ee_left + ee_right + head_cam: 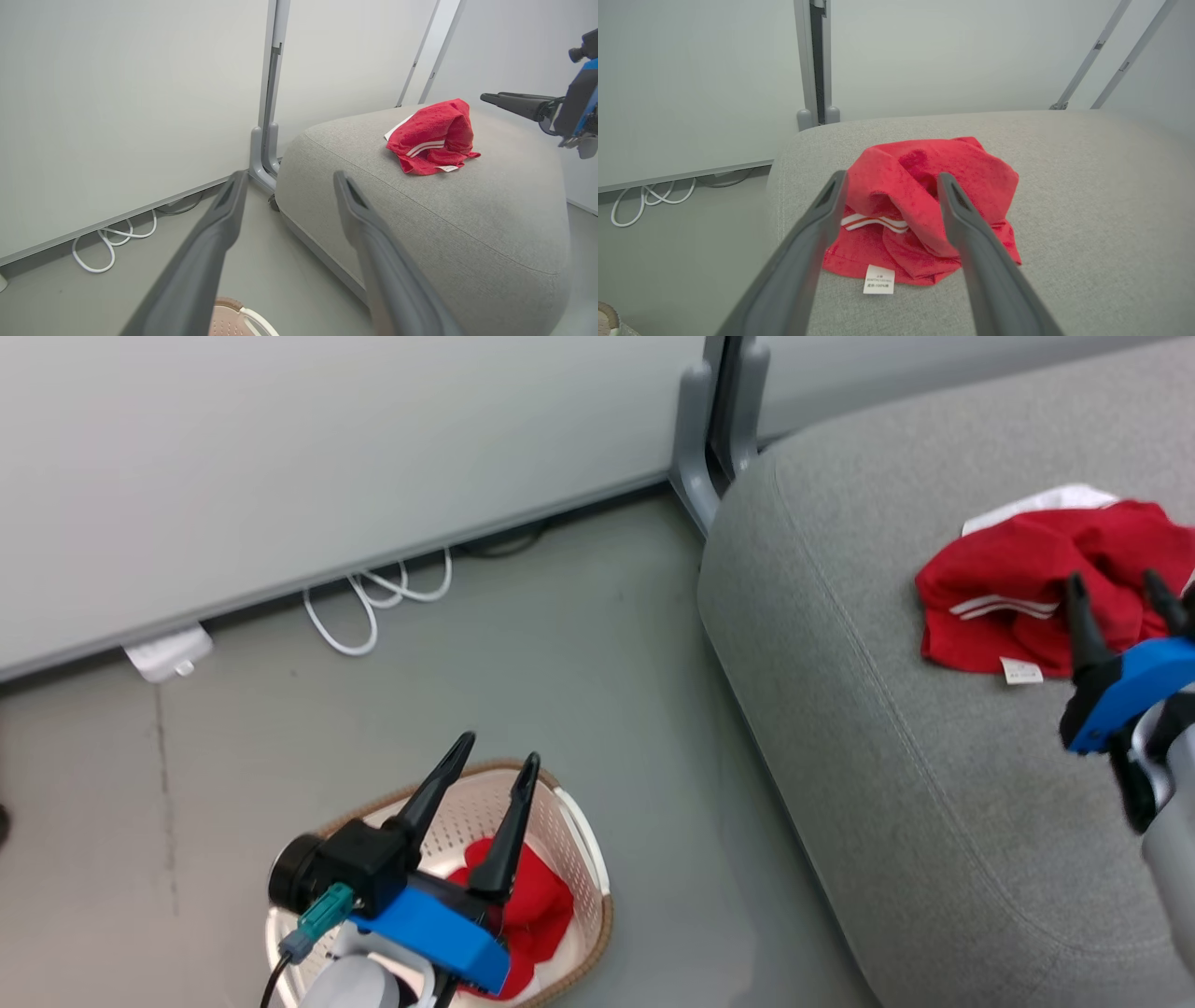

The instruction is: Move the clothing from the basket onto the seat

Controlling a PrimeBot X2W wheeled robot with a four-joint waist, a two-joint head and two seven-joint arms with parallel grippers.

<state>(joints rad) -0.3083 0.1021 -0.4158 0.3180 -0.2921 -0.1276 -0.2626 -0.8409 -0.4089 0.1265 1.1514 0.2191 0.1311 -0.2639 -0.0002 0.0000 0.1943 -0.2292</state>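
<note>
**A:** What's the biggest thing there?

**B:** The grey seat (934, 784). It takes up the right side of the head view and stands on a grey floor (579, 644) in front of a pale wall (280, 457).

**A:** And the basket?

**B:** The basket (583, 859) sits on the floor to the left of the seat, apart from it.

**A:** Where's the clothing?

**B:** One red garment (1008, 588) lies crumpled on top of the seat with its white stripes showing. The other red garment (546, 905) is bunched inside the basket.

**A:** The grippers?

**B:** The left gripper (498, 749) hangs over the basket, fingers spread, nothing between them. The right gripper (1113, 579) is over the seat near the red garment, fingers also apart and empty. In the left wrist view it is not touching the cloth.

**A:** Anything smaller?

**B:** A white cable (373, 607) is looped on the floor at the foot of the wall. There's also a small white tag (1021, 671) at the near edge of the garment on the seat.
</note>
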